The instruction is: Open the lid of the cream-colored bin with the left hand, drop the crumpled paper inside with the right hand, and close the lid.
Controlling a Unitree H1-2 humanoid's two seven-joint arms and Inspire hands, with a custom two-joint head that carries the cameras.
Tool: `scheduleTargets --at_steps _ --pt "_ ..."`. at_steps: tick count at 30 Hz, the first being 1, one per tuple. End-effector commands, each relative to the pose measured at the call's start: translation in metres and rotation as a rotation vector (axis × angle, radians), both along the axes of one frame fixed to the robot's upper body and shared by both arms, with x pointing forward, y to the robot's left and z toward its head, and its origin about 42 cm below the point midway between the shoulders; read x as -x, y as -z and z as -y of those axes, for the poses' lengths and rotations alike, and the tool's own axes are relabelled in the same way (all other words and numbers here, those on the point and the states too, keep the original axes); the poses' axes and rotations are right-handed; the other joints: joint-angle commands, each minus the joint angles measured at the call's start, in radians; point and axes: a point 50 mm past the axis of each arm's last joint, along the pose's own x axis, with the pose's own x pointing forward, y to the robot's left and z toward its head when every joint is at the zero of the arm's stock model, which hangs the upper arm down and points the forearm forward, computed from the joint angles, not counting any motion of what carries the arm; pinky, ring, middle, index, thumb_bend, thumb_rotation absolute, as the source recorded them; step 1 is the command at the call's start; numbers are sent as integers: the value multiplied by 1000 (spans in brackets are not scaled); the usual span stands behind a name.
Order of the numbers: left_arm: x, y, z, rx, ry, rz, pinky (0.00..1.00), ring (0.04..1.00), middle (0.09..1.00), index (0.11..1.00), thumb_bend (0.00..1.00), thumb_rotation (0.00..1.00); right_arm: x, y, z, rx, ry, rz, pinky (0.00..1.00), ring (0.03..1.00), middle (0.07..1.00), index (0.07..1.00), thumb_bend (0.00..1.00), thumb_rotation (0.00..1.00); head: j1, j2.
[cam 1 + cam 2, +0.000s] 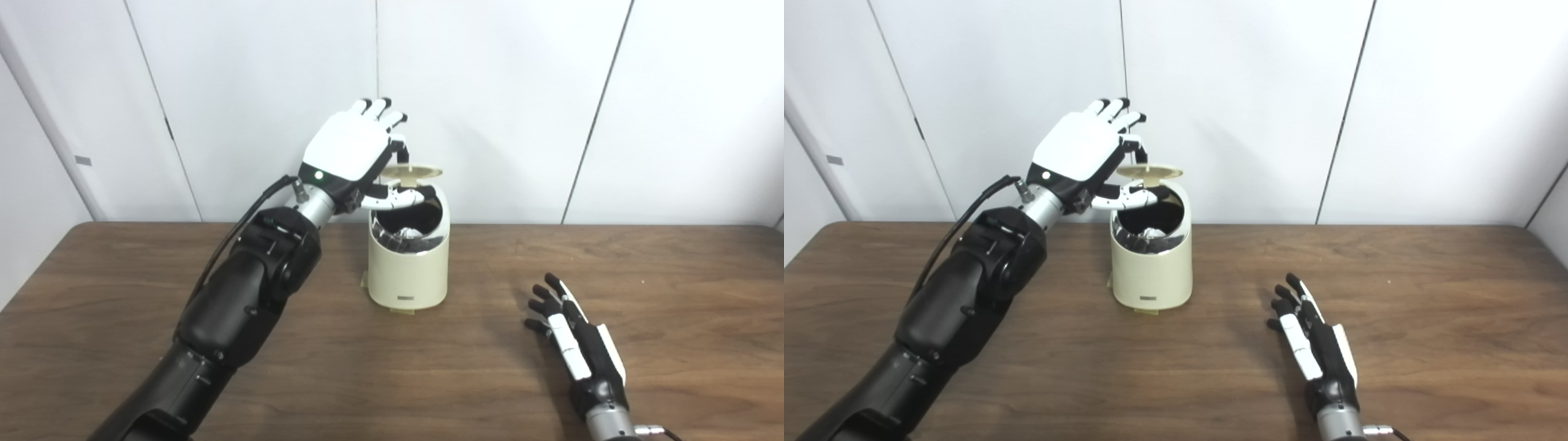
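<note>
Left eye view: The cream bin [409,260] stands upright on the wooden table [674,306], near its far edge and close to the white wall [490,92]. The lid [414,172] is raised above the rear of the opening. The left hand [350,149] is held above and just left of the bin, back of the hand toward the camera. Its index finger curls down to the far edge of the lid, and the thumb [401,197] extends across the bin's rim. Whether the fingers actually pinch the lid cannot be told. Inside the opening, the crumpled paper [409,233] is partly visible against a shiny inner lining.

Right eye view: The right hand [1312,341] rests low over the table, well apart from the bin and to its right. Its fingers [1283,303] are extended and slightly spread, and it holds nothing. The left arm [961,294] reaches diagonally from the lower left corner toward the bin. The lid appears roughly level here, with the left hand's index fingertip at its far edge.
</note>
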Motion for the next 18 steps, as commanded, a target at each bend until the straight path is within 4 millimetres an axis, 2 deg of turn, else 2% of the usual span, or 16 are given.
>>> scheduleTargets --at_steps 1,10,15,18 --pt "1 -21 2 48 11 9 970 1000 942 646 637 911 -3 -6 0 25 -5 45 747 855 883 949 529 849 -2 3" --pt "13 -8 -1 180 64 -105 873 985 917 621 626 810 -6 -4 1 68 13 40 727 850 891 952 515 871 -8 10" --pt "19 8 -4 165 62 -157 888 984 916 631 626 813 -6 -6 1 85 22 37 709 845 886 949 510 879 -17 13" --pt "21 20 -4 116 52 -197 896 997 933 662 639 876 -6 -7 0 78 27 46 706 838 875 949 501 869 -21 14"
